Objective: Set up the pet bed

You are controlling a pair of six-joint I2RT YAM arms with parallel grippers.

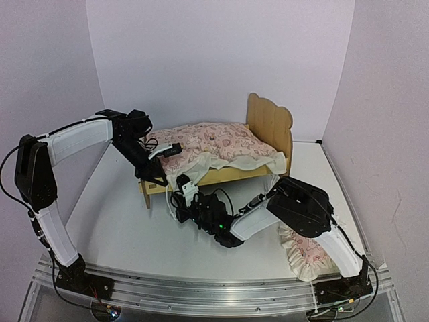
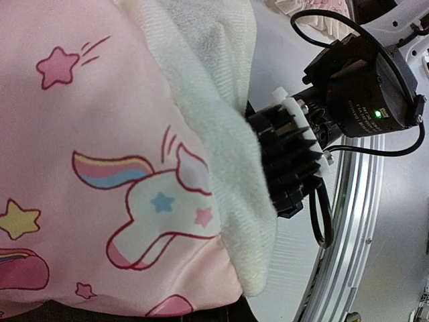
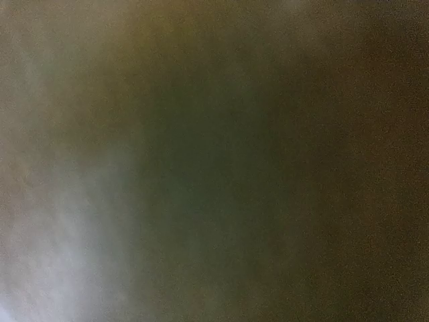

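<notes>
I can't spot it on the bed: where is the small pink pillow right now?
In the top view, the pillow lies on the table at the near right, partly under the right arm, apart from the pet bed.

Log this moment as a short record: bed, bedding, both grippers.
pet bed: plywood frame, headboard at the right end
blanket: pink, cream-backed, draped over the bed
pillow: on the table, near right corner
left gripper: shut, at the bed's foot end; grip hidden
right gripper: shut on the blanket's cream edge
right wrist view: blurred
</notes>
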